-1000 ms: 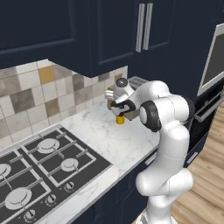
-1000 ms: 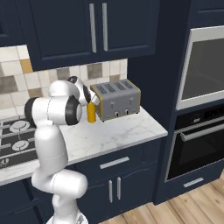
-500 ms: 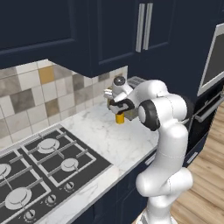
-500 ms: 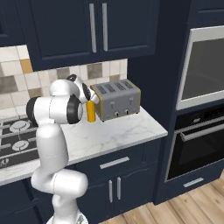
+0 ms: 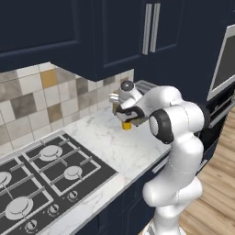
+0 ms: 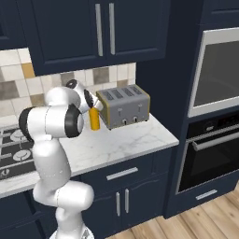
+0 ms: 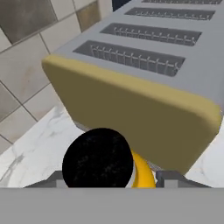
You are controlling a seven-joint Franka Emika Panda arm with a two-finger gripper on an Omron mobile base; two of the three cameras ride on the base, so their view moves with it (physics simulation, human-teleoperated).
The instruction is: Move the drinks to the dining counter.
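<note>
One yellow-orange bottle (image 6: pixel 94 119) with a black cap (image 7: pixel 98 162) stood on the marble counter (image 6: pixel 121 140), just beside the toaster (image 6: pixel 123 106) at its 9 o'clock in the right base view. In the hand view the cap sat at 6 o'clock, with the one toaster's yellow end panel and four slots rising behind it toward 12 o'clock. The gripper (image 5: pixel 125 114) was down over the bottle's upper part; its two fingers (image 7: pixel 171 178) showed at either side of the cap, and the jaws stood about half open, closed around the bottle. In the left base view only the bottle's lower end (image 5: pixel 126 125) showed under the hand, resting on the counter. One gas stove (image 5: pixel 41 176) lay at 8 o'clock from the bottle, with four burners in sight, well apart from it. Two cabinet door handles (image 6: pixel 105 29) hung above
</note>
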